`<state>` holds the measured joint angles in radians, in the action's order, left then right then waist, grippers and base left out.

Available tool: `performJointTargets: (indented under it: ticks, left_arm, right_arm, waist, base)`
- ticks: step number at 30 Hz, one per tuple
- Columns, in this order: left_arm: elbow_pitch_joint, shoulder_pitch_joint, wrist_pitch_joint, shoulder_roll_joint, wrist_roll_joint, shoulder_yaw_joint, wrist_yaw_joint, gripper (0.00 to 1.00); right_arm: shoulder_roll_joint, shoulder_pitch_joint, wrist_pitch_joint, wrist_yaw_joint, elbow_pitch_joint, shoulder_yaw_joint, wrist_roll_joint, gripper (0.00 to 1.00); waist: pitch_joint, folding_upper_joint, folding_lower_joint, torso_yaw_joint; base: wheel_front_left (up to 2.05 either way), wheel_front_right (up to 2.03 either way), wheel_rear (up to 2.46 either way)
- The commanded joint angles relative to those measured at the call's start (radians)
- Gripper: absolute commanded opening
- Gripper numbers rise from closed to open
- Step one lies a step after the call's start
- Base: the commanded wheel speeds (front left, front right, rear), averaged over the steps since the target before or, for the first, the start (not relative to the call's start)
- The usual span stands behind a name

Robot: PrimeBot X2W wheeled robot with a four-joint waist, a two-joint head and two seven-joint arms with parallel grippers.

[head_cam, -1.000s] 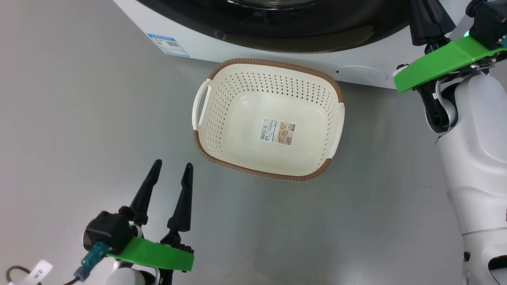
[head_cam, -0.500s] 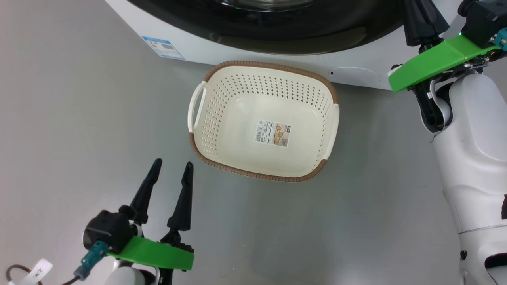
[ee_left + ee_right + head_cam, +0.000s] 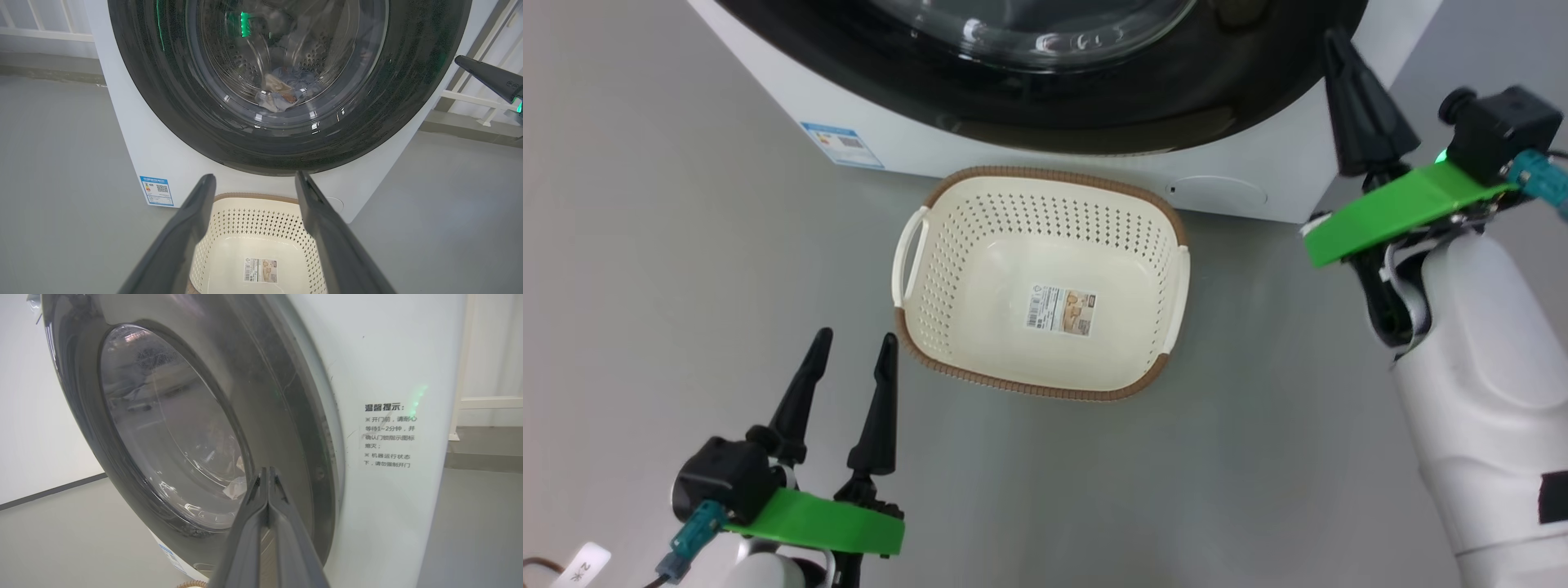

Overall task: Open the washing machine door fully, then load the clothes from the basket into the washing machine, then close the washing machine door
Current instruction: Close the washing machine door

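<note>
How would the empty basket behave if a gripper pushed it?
The basket is probably light: thin perforated plastic, nothing inside. On the smooth floor it would likely slide rather than tip, being low and wide. Its walls look fairly stiff.

Washing machine [image 3: 1258, 175] body white, side text [image 3: 388, 435] black. Washing machine door [image 3: 163, 102]: rim glossy black, centre clear glass with white glints. Clothes [image 3: 282, 87] behind the glass pale blue and cream, print too blurred to tell. Energy label [image 3: 840, 145] blue and white. Basket [image 3: 980, 245] cream-white, walls patterned with rows of small holes, rim brown woven-look, 2 handles cream. Sticker [image 3: 1062, 308] white with tan picture, black barcode. Floor [image 3: 645, 286] plain grey. Left gripper [image 3: 857, 339] and right gripper [image 3: 1333, 41]: fingers black, mount plates [image 3: 825, 523] bright green. Forearm [image 3: 1478, 343] white.
</note>
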<state>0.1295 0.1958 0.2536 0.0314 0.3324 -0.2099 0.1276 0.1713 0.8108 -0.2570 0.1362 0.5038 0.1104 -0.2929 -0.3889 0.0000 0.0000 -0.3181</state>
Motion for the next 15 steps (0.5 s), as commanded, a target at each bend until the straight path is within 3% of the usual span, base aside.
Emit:
performJointTargets:
  ticks: [1, 6, 8, 10, 13, 15]
  left_arm:
    - [-0.019, -0.008, 0.008, 0.019, -0.015, 0.039, 0.003, 1.0]
    - [-0.02, -0.025, 0.008, 0.019, -0.03, 0.058, 0.003, 1.0]
    - [-0.022, -0.033, 0.008, 0.019, -0.038, 0.066, 0.003, 1.0]
    - [-0.022, -0.044, 0.008, 0.019, -0.046, 0.076, 0.003, 1.0]
    - [-0.022, -0.06, 0.008, 0.019, -0.063, 0.092, 0.003, 1.0]
    - [-0.024, -0.069, 0.008, 0.019, -0.075, 0.1, 0.003, 1.0]
  right_arm:
    - [-0.026, -0.025, -0.005, -0.006, -0.032, 0.021, -0.007, 0.0]
    - [-0.041, -0.096, -0.005, -0.006, -0.053, 0.025, -0.021, 0.0]
    - [-0.049, -0.124, -0.005, -0.006, -0.064, 0.02, -0.03, 0.29]
    - [-0.053, -0.153, -0.005, -0.006, -0.074, 0.027, -0.03, 0.46]
    - [-0.057, -0.191, -0.005, -0.006, -0.09, 0.029, -0.034, 1.0]
    - [-0.052, -0.211, -0.005, -0.006, -0.106, 0.035, -0.016, 1.0]
  waist:
    - [0.022, 0.0, 0.0, 0.019]
    - [0.06, 0.0, 0.0, 0.048]
    - [0.076, 0.0, 0.0, 0.06]
    - [0.093, 0.0, 0.0, 0.072]
    - [0.118, 0.0, 0.0, 0.092]
    - [0.133, 0.0, 0.0, 0.105]
  base:
    - [0.0, 0.0, 0.0]
    - [0.0, 0.0, 0.0]
    - [0.0, 0.0, 0.0]
    - [0.0, 0.0, 0.0]
    - [0.0, 0.0, 0.0]
    - [0.0, 0.0, 0.0]
